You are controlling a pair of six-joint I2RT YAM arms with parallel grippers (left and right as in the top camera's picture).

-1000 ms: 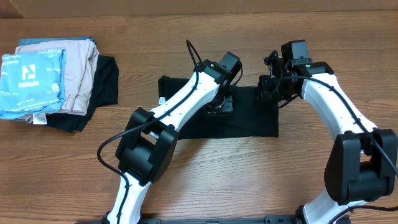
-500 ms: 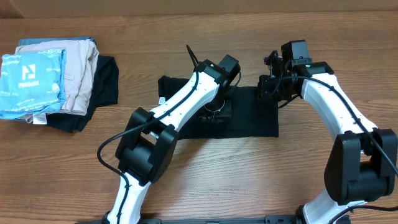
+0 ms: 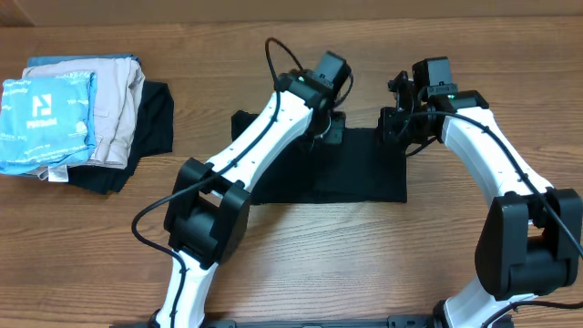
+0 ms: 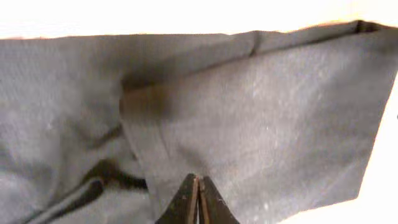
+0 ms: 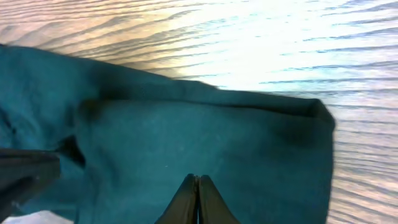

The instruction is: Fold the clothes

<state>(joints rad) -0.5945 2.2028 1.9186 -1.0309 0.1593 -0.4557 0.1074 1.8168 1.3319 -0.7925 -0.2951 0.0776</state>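
Note:
The black T-shirt [image 3: 364,173] lies folded into a flat rectangle on the wooden table, mid-centre. My left gripper [image 3: 322,137] is over the shirt's far edge, jaws shut. In the left wrist view the closed tips [image 4: 199,182] hover above a folded flap of the fabric [image 4: 267,124]. My right gripper [image 3: 393,129] is at the shirt's far right corner, jaws shut. In the right wrist view its tips [image 5: 197,180] hover above the shirt [image 5: 205,137], which looks teal there. No fabric shows between either pair of jaws.
At the far left is a stack of folded clothes: a light blue garment with a white logo [image 3: 46,123], a beige one [image 3: 117,105], and a dark garment [image 3: 155,123] underneath. Bare wood table [image 3: 364,255] surrounds the shirt.
My left gripper has moved from the middle of the shirt toward its far edge. The right arm has not moved.

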